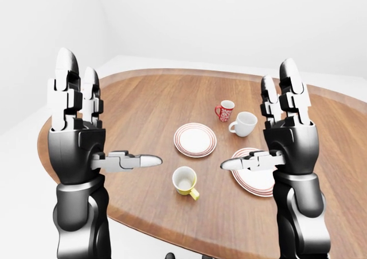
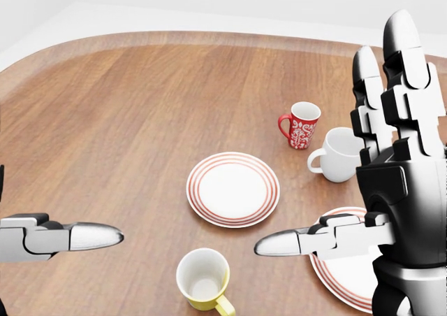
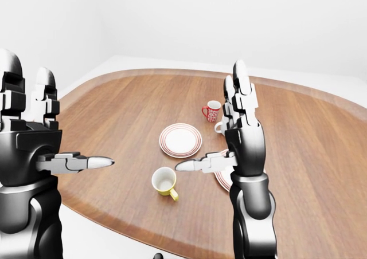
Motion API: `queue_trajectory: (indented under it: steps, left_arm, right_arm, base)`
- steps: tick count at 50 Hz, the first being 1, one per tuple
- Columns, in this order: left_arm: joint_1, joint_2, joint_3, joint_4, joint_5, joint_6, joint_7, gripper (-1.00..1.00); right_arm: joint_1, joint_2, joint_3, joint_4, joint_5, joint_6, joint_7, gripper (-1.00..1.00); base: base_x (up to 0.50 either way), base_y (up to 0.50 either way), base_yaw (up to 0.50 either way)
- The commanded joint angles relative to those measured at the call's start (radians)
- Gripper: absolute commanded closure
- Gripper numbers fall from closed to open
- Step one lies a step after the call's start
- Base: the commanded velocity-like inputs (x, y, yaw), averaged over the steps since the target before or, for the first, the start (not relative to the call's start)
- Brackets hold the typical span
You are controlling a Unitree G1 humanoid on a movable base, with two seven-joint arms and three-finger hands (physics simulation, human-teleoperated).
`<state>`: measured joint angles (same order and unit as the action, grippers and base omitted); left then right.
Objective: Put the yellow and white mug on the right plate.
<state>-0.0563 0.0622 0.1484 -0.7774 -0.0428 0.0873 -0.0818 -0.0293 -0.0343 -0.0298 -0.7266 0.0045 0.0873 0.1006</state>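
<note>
Zero progress so far: the yellow mug with white inside [image 1: 185,180] sits upright on the oval brown wooden table [image 1: 143,110], lower centre of the left-eye view, apart from both plates. The right-hand white plate with red rings [image 1: 256,181] carries nothing, partly hidden by the right robot hand [image 1: 287,127]. Left robot hand [image 1: 77,121] and right are both raised, fingers held close together, holding nothing. Left to do: reach, grasp, lift, place. A red patterned mug [image 1: 224,110], plain white mug [image 1: 245,124] and centre ringed plate [image 1: 195,139] aren't involved.
</note>
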Motion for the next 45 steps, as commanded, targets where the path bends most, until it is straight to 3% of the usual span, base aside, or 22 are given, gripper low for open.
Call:
queue_trajectory:
  steps: [1,12,22,33,45]
  left_arm:
    - [-0.010,0.005,0.011,-0.007,-0.007,0.000,0.000,-1.00]
    - [-0.007,0.007,0.012,0.002,-0.006,0.000,-0.006,-1.00]
    - [-0.009,0.014,0.020,0.002,-0.004,0.000,-0.017,-1.00]
    - [-0.020,0.026,0.041,0.029,0.003,0.000,-0.031,-1.00]
    - [-0.029,0.035,0.057,0.033,0.000,0.000,-0.036,-1.00]
  right_arm:
    - [0.003,0.002,0.006,0.012,-0.019,0.000,0.010,-1.00]
    - [-0.019,-0.027,0.028,0.004,-0.099,0.000,0.054,-1.00]
    - [-0.006,-0.068,0.112,0.036,-0.384,0.000,0.206,-1.00]
    - [-0.088,-0.050,0.064,0.072,-0.534,0.000,0.344,-1.00]
    - [-0.130,-0.035,0.107,0.151,-0.724,0.000,0.440,-1.00]
  base:
    - [0.00,0.00,0.00]
    - [0.00,0.00,0.00]
    - [0.00,0.00,0.00]
    - [0.00,0.00,0.00]
    - [0.00,0.00,0.00]
